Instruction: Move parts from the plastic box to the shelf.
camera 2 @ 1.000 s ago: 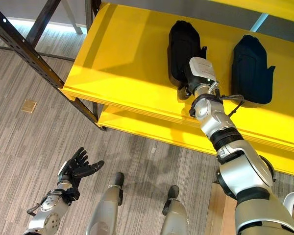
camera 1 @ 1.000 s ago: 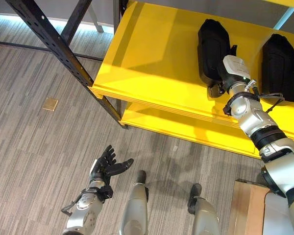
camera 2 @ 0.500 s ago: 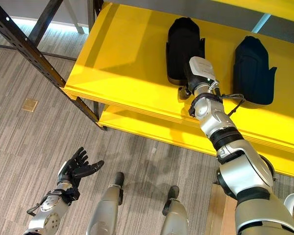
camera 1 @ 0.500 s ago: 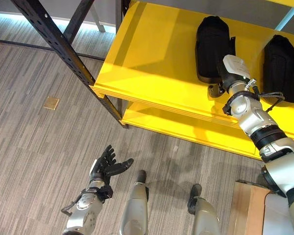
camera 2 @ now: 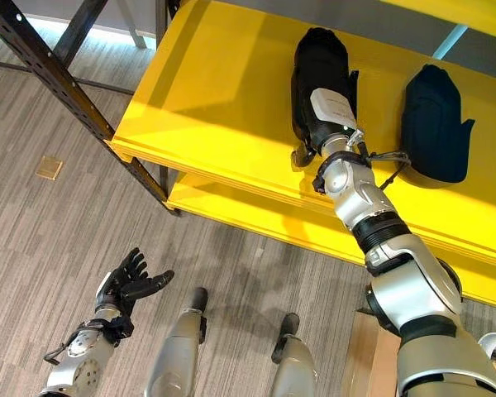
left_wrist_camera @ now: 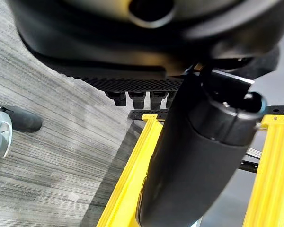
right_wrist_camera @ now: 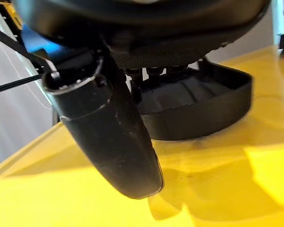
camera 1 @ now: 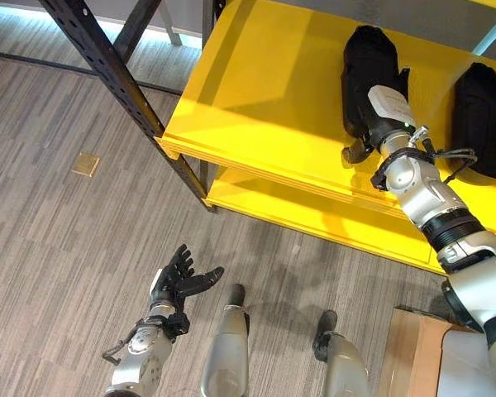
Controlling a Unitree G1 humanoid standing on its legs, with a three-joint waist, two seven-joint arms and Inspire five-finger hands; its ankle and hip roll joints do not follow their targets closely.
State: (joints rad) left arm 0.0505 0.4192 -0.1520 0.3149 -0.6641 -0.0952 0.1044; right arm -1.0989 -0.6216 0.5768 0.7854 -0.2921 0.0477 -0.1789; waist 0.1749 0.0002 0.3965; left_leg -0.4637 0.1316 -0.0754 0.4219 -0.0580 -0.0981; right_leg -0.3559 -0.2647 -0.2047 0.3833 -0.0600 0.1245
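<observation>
Upper board of the bright yellow metal shelf (camera 1: 256, 99), carried on dark perforated steel uprights (camera 1: 120, 78), with a second yellow board showing below it. Two black moulded plastic parts lie flat on the upper board, well apart from each other: the nearer black part (camera 1: 369, 66) under the robot's right arm, and the farther black part (camera 1: 484, 116) toward the right edge of the board. The right hand (camera 1: 365, 132) rests over the near end of the nearer part; in the right wrist view its fingers (right_wrist_camera: 154, 71) lie straight along the part's top while its thumb (right_wrist_camera: 109, 137) stands clear above the yellow board (nothing is pinched). The left hand (camera 1: 178, 279) hangs low over the grey striped floor (camera 1: 58, 248), fingers spread and relaxed, holding nothing.
</observation>
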